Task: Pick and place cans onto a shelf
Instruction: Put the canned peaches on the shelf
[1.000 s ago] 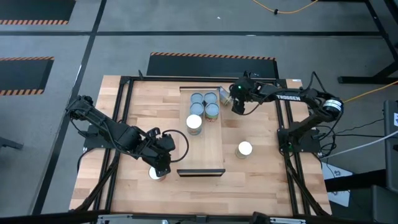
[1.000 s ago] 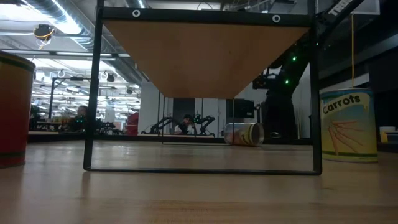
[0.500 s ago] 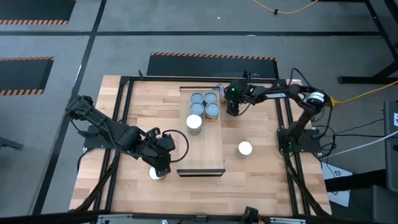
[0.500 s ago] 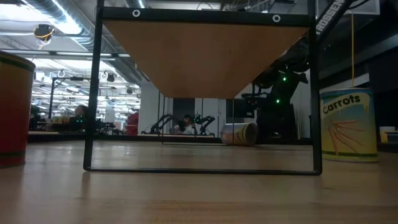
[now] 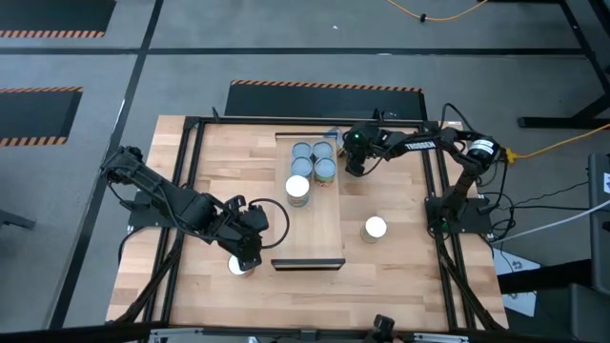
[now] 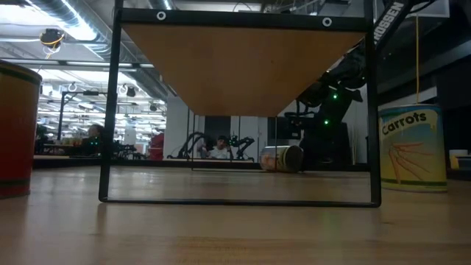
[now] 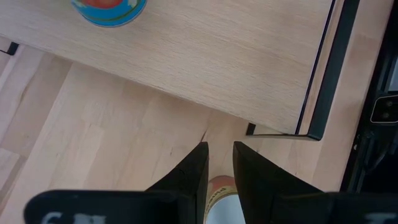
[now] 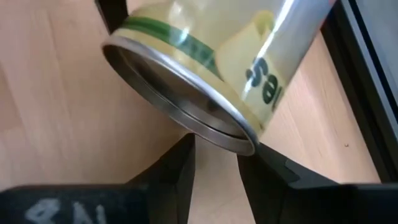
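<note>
1. Right gripper [image 5: 355, 167] is beside the far right corner of the long pale-wood shelf [image 5: 329, 229], fingers slightly apart astride a tipped yellow-green labelled tin can [image 8: 217, 68], not clamped.
2. Left gripper [image 5: 244, 257] sits over a white-topped can [image 5: 235, 268] on the table left of the shelf, fingers narrowly parted, grip unclear.
3. Five cans on the shelf's far half, including a white-topped one [image 5: 298, 187].
4. Another white-topped can [image 5: 375, 228] stands right of the shelf.

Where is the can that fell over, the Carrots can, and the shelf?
Tipped can [image 8: 205, 74], right wrist view: on its yellow label, lying on its side.
Carrots can [image 6: 412, 147], low view: on its label, below the word.
Shelf [image 5: 319, 224], high view: on a bare stretch of the board.
</note>
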{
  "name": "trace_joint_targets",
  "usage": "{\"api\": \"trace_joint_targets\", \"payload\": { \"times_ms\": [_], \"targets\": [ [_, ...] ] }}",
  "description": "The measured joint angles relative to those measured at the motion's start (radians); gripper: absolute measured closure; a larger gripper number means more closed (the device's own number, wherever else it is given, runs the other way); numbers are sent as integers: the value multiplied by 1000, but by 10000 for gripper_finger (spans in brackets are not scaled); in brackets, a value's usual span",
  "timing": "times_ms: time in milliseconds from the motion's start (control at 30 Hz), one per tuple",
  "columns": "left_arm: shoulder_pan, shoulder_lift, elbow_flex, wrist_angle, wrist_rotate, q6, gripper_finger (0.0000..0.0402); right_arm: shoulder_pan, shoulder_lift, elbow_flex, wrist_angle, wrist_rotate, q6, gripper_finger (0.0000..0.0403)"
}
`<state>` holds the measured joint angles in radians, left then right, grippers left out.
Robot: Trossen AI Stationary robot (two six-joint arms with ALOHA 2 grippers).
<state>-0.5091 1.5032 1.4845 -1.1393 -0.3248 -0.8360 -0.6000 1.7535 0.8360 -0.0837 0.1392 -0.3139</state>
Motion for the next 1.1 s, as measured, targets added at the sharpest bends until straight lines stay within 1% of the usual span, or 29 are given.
{"api": "trace_joint_targets", "payload": {
  "times_ms": [100,333,500,667,900,1000,1100],
  "targets": [
    [0,0,0,0,0,0,335,1,0,0,11,-1,11,281],
    [0,0,0,0,0,0,335,-1,0,0,19,-16,99,281],
    [0,0,0,0,0,0,335,-10,0,0,30,-24,123,281],
    [0,0,0,0,0,0,335,-30,0,0,52,-101,132,281],
    [0,0,0,0,0,0,335,-50,0,0,59,-112,156,282],
    [0,0,0,0,0,0,335,-56,0,0,59,-137,157,300],
    [0,0,0,0,0,0,335,-57,0,0,59,-140,157,339]
  ]
}}
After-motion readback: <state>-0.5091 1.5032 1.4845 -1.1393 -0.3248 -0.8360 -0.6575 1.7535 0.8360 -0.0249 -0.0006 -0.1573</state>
